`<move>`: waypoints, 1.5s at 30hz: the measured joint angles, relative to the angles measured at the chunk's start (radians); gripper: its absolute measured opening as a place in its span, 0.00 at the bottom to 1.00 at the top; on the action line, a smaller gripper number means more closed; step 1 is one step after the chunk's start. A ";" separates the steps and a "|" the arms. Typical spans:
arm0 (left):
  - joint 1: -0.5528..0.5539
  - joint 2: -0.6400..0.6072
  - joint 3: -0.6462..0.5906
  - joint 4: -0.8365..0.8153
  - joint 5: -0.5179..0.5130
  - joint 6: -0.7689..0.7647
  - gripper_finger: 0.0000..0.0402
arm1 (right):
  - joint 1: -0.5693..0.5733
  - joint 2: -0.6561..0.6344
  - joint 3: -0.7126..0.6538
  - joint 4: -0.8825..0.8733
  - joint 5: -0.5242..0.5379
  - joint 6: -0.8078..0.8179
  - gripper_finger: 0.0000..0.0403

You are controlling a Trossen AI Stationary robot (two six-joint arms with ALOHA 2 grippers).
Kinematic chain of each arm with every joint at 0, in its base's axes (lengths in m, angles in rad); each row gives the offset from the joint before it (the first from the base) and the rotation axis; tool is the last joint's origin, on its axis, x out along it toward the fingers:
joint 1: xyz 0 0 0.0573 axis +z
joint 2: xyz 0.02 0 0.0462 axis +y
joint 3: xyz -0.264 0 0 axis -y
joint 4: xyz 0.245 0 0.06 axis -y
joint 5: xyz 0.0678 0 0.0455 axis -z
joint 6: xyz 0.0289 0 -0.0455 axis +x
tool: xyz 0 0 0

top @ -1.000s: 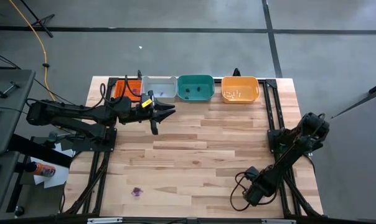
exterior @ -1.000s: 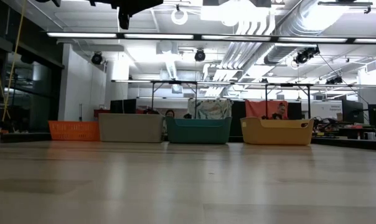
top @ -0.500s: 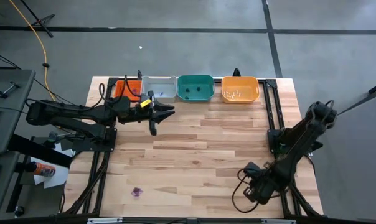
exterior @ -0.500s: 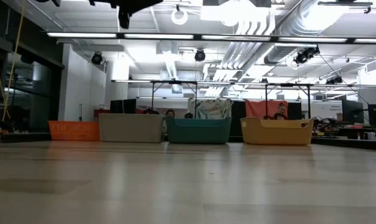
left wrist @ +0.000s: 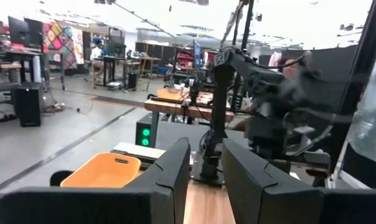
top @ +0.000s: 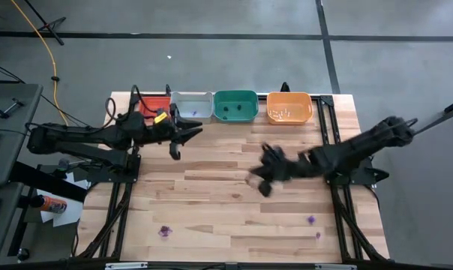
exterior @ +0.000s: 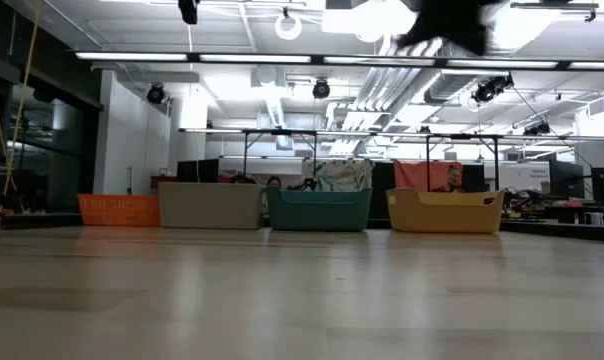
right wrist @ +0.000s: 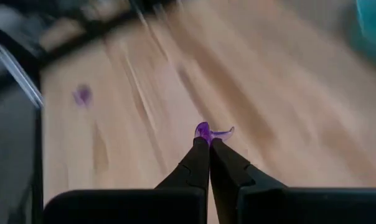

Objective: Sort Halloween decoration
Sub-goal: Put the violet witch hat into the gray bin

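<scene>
My right gripper (top: 258, 181) is over the middle of the table, above the wood, shut on a tiny purple trinket (right wrist: 204, 131). Other purple trinkets lie on the table near the front left (top: 165, 231) and the front right (top: 310, 220), (top: 317, 235); one shows in the right wrist view (right wrist: 82, 94). My left gripper (top: 181, 141) hangs open and empty in front of the grey tray (top: 192, 107), its two fingers apart in its wrist view (left wrist: 205, 171). My right gripper pinches the purple trinket between its two fingertips (right wrist: 200, 149), at their very ends. A thin curved part of the trinket (right wrist: 224, 132) sticks out to one side. The trinket is clear of the table.
Four trays stand in a row along the far edge: red (top: 154, 103), grey, green (top: 235, 105) and orange (top: 289, 106); the green and orange ones hold small pieces. Bare wood lies between the trays and the front trinkets.
My right gripper has swept fast from the table's near right corner up and toward the middle of the table, uncovering two purple trinkets at the front right. My left gripper has drawn back a little toward the table's left edge.
</scene>
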 joint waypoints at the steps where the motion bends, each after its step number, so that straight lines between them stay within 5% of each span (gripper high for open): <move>1: 0.003 -0.001 0.000 -0.006 0.000 0.000 0.21 | -0.047 0.012 0.000 0.090 -0.031 -0.081 0.00; 7: 0.020 -0.001 0.000 -0.078 0.000 -0.007 0.21 | -0.249 0.063 0.000 0.597 -0.174 -0.391 0.00; 11: 0.029 -0.001 0.000 -0.093 0.039 -0.049 0.21 | -0.335 0.063 0.000 0.746 -0.245 -0.444 0.00; 32: 0.035 0.000 0.000 -0.099 0.016 -0.100 0.21 | -0.546 0.063 0.000 0.770 -0.737 -0.688 0.00; 41: 0.035 0.003 -0.001 -0.080 0.016 -0.159 0.21 | -0.579 0.073 0.000 0.778 -0.752 -0.697 0.00; 45: 0.037 0.003 -0.001 0.040 0.016 -0.159 0.21 | -0.580 0.134 0.000 0.791 -0.637 -0.636 0.00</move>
